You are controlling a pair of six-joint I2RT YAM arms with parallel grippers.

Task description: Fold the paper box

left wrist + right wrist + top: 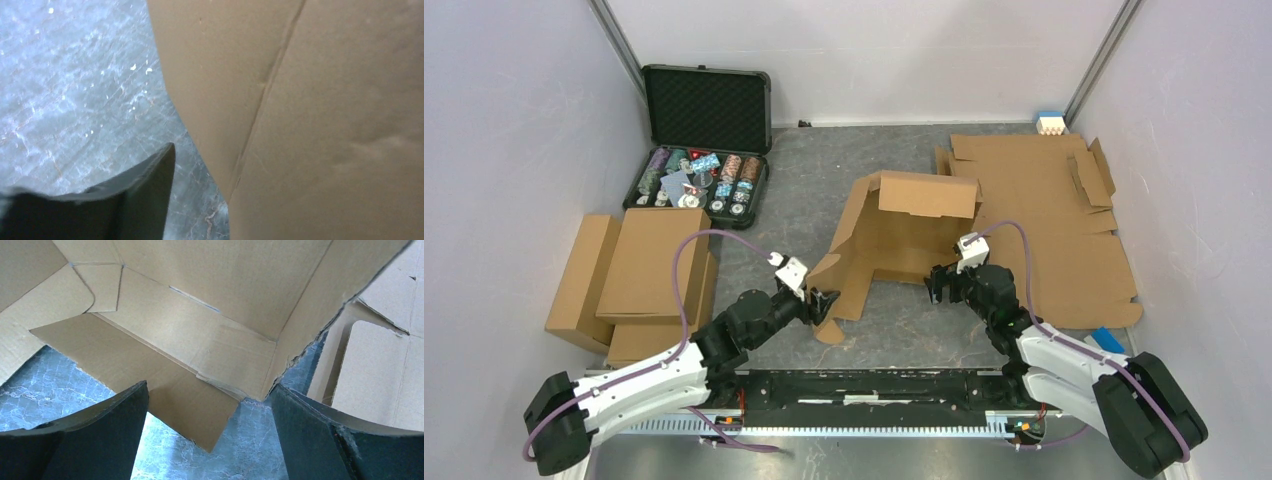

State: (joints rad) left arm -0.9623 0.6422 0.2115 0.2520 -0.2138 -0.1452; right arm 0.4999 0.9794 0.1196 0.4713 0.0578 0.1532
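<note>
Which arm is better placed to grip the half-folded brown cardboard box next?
Probably left: the right gripper stands open with the brown cardboard box's near corner between its fingers; the left gripper is closing on a flap.

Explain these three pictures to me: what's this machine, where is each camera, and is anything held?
Two robot arms are bolted at the near edge of the table. The wide picture looks down from above and behind them; the other two are wrist cameras. On the table lie the half-folded paper box, flat cardboard sheets right of it, closed brown boxes at left and an open poker chip case. The left claw and right claw are open at the box, holding nothing.
</note>
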